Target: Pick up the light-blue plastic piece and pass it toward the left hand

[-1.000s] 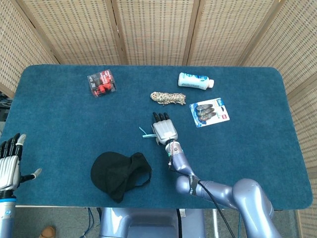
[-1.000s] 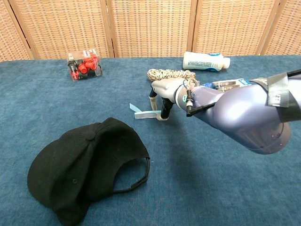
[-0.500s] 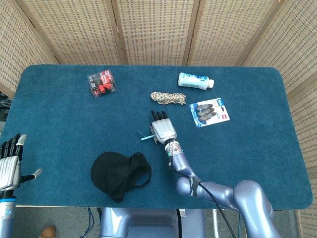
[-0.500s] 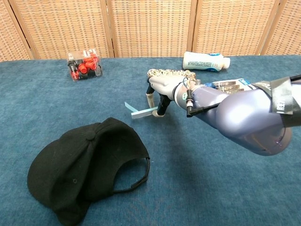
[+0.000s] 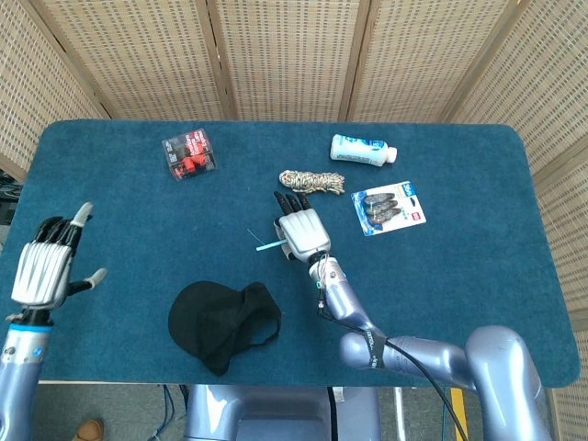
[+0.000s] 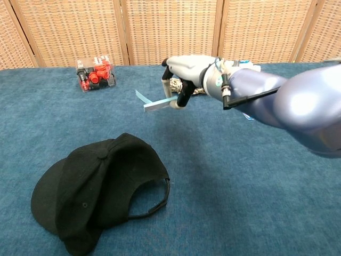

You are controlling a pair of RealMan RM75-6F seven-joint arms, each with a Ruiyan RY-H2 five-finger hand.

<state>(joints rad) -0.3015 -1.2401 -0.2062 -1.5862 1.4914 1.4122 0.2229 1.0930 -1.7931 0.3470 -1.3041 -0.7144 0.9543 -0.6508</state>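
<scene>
My right hand [image 5: 300, 231] [image 6: 187, 73] pinches the light-blue plastic piece [image 6: 155, 104] [image 5: 265, 245], a thin flat strip, and holds it in the air above the blue tablecloth. The strip sticks out to the left of the fingers. My left hand [image 5: 48, 264] hovers at the table's left edge, fingers spread and nothing in it. It shows only in the head view. A wide stretch of cloth lies between the two hands.
A black cap [image 5: 220, 322] [image 6: 96, 188] lies near the front edge, below the strip. A box of red parts [image 5: 190, 154] [image 6: 95, 73], a rope coil [image 5: 312, 182], a white bottle [image 5: 363, 150] and a blister pack [image 5: 388, 207] sit toward the back.
My right hand has lifted the light-blue strip off the cloth and carried it up and a little left. My left hand has risen and moved inward from the table's corner.
</scene>
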